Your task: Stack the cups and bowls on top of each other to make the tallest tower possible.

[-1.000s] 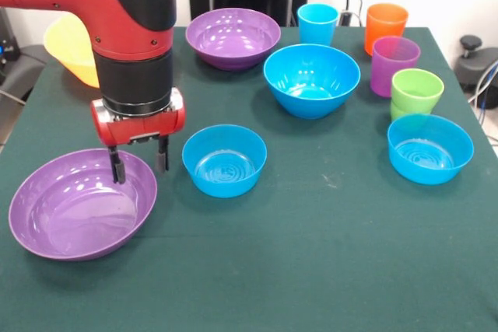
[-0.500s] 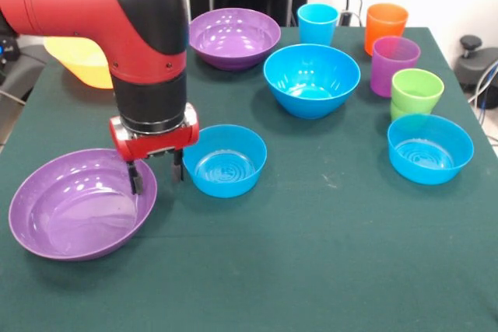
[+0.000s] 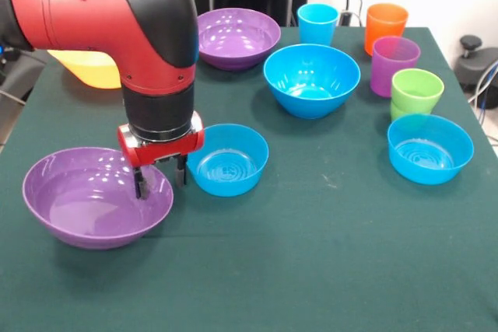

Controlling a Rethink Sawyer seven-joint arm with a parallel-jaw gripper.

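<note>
My gripper (image 3: 161, 179) straddles the right rim of a wide purple bowl (image 3: 85, 207) at the front left, one finger inside and one outside, open around the rim. The bowl looks slightly raised. A small blue bowl (image 3: 227, 159) sits just right of the gripper. A second small blue bowl (image 3: 429, 148) is at the right, and a large blue bowl (image 3: 311, 79) is in the middle. The other purple bowl (image 3: 237, 36) and the yellow bowl (image 3: 89, 68) are at the back. The light blue (image 3: 317, 22), orange (image 3: 386, 27), purple (image 3: 394, 65) and green (image 3: 416, 92) cups stand at the back right. No tower stands.
The green table cloth (image 3: 311, 254) stretches across the front. My red arm (image 3: 93, 5) hides part of the yellow bowl. Dark equipment (image 3: 475, 60) stands off the table's right edge.
My gripper moved right and toward the front, onto the purple bowl's right rim. The bowl has shifted right with it and looks slightly lifted.
</note>
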